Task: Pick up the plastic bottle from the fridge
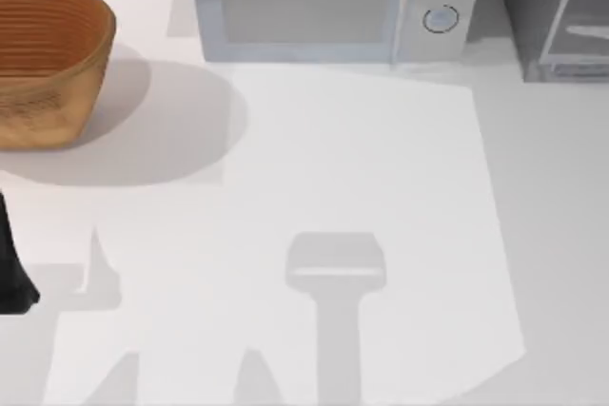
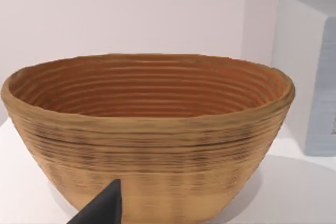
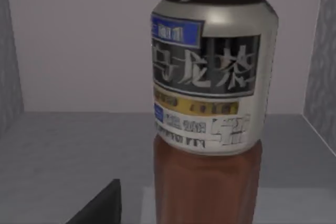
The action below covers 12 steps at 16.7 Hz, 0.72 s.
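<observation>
Close up at the right wrist, one plastic bottle (image 3: 210, 103) stands upright on the grey floor of the fridge (image 3: 63, 150), brown liquid below a silver label, grey walls on both sides and a pale back wall behind it. One dark fingertip (image 3: 102, 205) of the right arm's fingers pokes in just beside the bottle's base, and whether it touches cannot be told; how wide those fingers stand cannot be told either.

Over at the left wrist, one dark fingertip (image 2: 102, 205) shows before a single woven basket (image 2: 147, 129), upright and wide-mouthed; again the spread of the fingers cannot be told.

From above, a dark piece of the left arm (image 1: 11, 268) sits at the left edge of the white tabletop (image 1: 333, 168). Farther back: one basket at the far left, one light grey microwave with two round dials (image 1: 324, 2) in the middle, and one dark grey fridge at the far right corner.
</observation>
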Each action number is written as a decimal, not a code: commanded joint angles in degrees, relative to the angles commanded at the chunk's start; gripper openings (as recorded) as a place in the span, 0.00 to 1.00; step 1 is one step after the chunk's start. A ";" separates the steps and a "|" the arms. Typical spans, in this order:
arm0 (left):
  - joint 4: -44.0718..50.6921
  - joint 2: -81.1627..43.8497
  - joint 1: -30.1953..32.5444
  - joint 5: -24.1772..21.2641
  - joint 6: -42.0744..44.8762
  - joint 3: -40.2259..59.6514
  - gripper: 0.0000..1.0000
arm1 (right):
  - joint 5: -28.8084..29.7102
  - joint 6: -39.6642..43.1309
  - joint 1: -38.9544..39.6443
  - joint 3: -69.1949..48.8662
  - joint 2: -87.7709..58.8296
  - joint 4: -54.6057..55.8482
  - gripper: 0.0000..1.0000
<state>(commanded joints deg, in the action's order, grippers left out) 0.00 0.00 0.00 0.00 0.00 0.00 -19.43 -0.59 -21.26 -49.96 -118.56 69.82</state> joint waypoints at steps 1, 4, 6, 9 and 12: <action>0.00 0.00 0.00 0.00 0.00 0.00 1.00 | 0.99 0.10 0.95 -3.28 -1.17 -2.38 1.00; 0.00 0.00 0.00 0.00 0.00 0.00 1.00 | 3.13 0.33 3.02 -9.54 -3.23 -7.50 1.00; 0.00 0.00 0.00 0.00 0.00 0.00 1.00 | 3.58 0.38 3.46 -10.69 -3.48 -8.54 1.00; 0.00 0.00 0.00 0.00 0.00 0.00 1.00 | 3.47 0.35 3.16 -10.50 -3.15 -8.38 1.00; 0.00 0.00 0.00 0.00 0.00 0.00 1.00 | 3.70 0.39 3.55 -12.82 -4.94 -9.53 1.00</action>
<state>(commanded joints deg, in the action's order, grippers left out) 0.00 0.00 0.00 0.00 0.00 0.00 -15.73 -0.20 -17.71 -62.78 -123.50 60.29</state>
